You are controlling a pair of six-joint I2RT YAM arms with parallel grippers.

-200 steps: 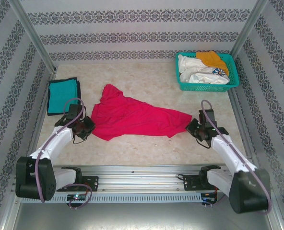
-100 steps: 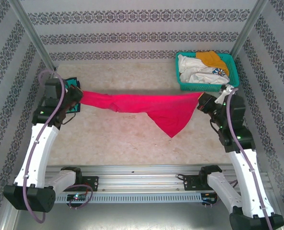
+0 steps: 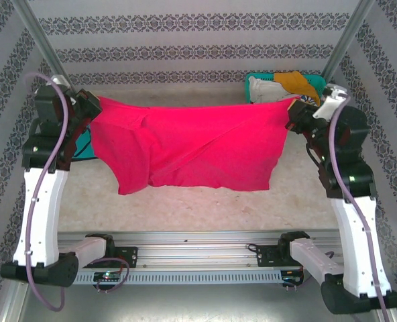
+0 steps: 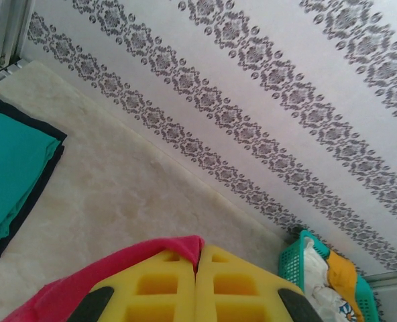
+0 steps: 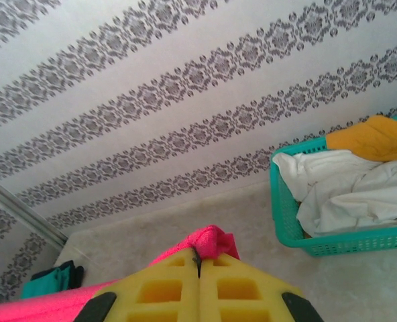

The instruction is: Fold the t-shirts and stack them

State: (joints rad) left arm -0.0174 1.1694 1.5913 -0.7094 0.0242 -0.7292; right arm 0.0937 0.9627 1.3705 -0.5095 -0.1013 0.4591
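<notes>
Since half a second ago both arms have risen and drawn apart, and the pink shirt point(image 3: 185, 144), then a sagging band with 1 corner drooping, now hangs as a broad sheet above the table point(image 3: 185, 204). The left gripper point(image 4: 197, 258) has its fingers pressed together on 1 upper corner of the cloth, and the right gripper point(image 5: 198, 261) pinches the other corner the same way, so the shirt's top edge runs nearly taut between them. As for progress, 2 items look done: the teal shirt point(image 4: 11, 168) lies folded on top of a folded black one at the table's left side. The pink shirt is only being spread, with no fold made yet. White shirts point(image 5: 346, 194) and an orange shirt point(image 5: 369, 137) lie crumpled in the basket point(image 5: 289, 225) at the far right, untouched, so most of the work remains.
</notes>
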